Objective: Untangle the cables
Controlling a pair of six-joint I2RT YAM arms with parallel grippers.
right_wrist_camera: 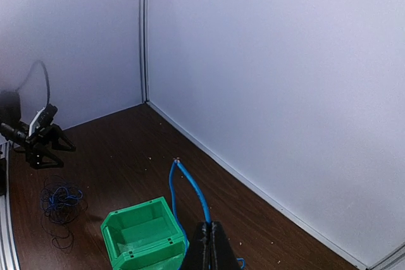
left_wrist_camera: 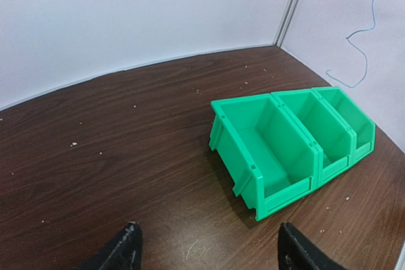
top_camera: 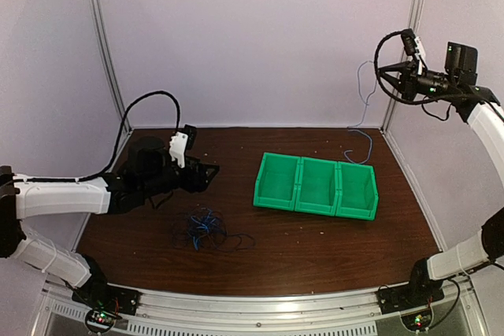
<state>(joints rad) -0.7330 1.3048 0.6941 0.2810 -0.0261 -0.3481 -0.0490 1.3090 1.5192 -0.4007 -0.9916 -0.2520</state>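
The dark brown wooden table (top_camera: pixel 331 245) is walled on three sides. A row of three green plastic bins (top_camera: pixel 300 184) runs left-right at centre-right, with open wood to its left. A tangle of thin black and blue wires (top_camera: pixel 203 228), without clear axis, lies front-left, near the wide-spread left gripper (top_camera: pixel 206 172). The right gripper (right_wrist_camera: pixel 211 227), held high, is closed and seemingly pinches one blue wire (right_wrist_camera: pixel 192 188) trailing down to the back-right corner.

Green bins (top_camera: pixel 316 186), blue-and-black cables (top_camera: pixel 203 228), brown table (top_camera: pixel 315 251)

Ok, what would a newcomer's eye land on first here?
The right gripper, raised high near the back right corner, has its jaws shut on a blue cable dangling to the table. Three joined green bins stand bright right of centre, and a small tangle of cables lies front left, near the left gripper with open jaws.
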